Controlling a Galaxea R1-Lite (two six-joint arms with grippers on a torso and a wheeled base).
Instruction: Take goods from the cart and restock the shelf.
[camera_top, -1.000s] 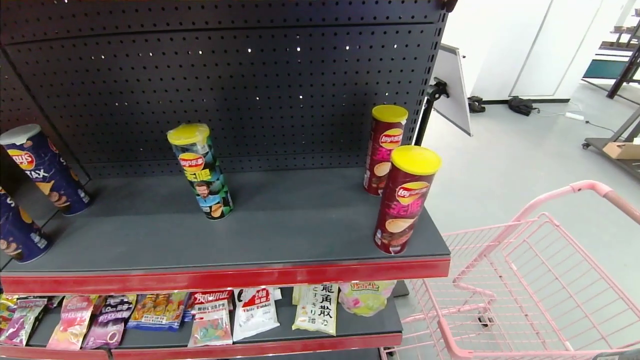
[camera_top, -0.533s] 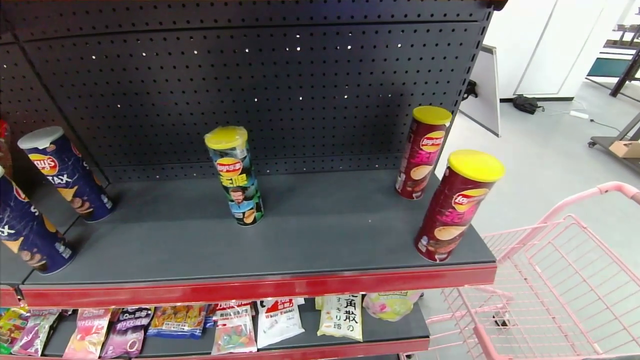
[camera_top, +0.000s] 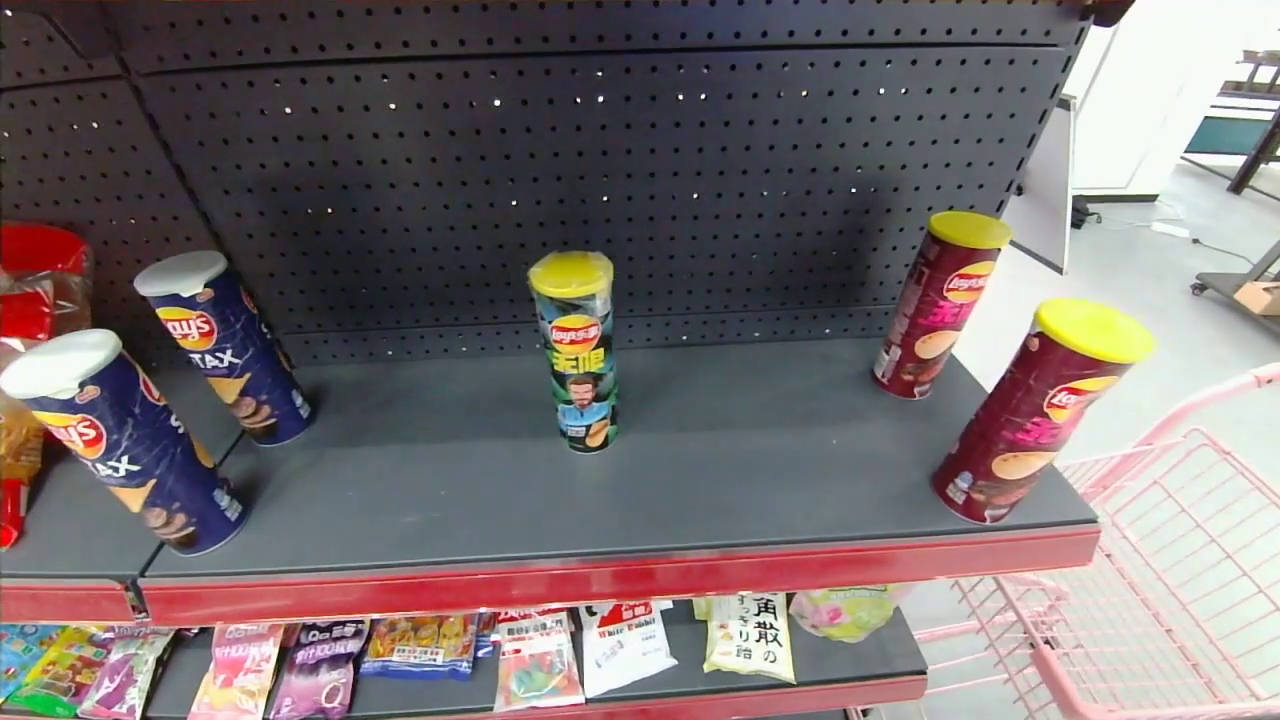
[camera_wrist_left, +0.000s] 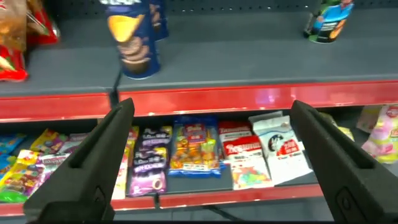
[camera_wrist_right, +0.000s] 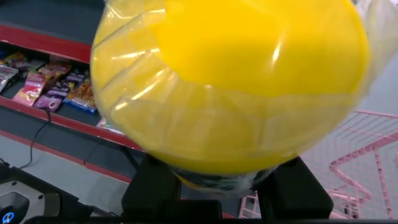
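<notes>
The right tool (camera_wrist_right: 221, 193) is clamped on a yellow-lidded can (camera_wrist_right: 230, 81), one dark finger on each side of its body. The left tool (camera_wrist_left: 211, 155) stands wide with nothing between its fingers, in front of the red edge of the shelf (camera_wrist_left: 249, 96).

In the head view a green can (camera_top: 580, 350) stands upright at the shelf's centre. A rear maroon can (camera_top: 940, 300) and a front maroon can (camera_top: 1040, 410) stand toward 3 o'clock, and a rear blue can (camera_top: 225, 345) and a front blue can (camera_top: 120, 440) toward 9. The pink cart (camera_top: 1180, 560) sits at 4 o'clock, and snack packets (camera_top: 540, 660) lie at 6 on the lower shelf (camera_top: 880, 655).
</notes>
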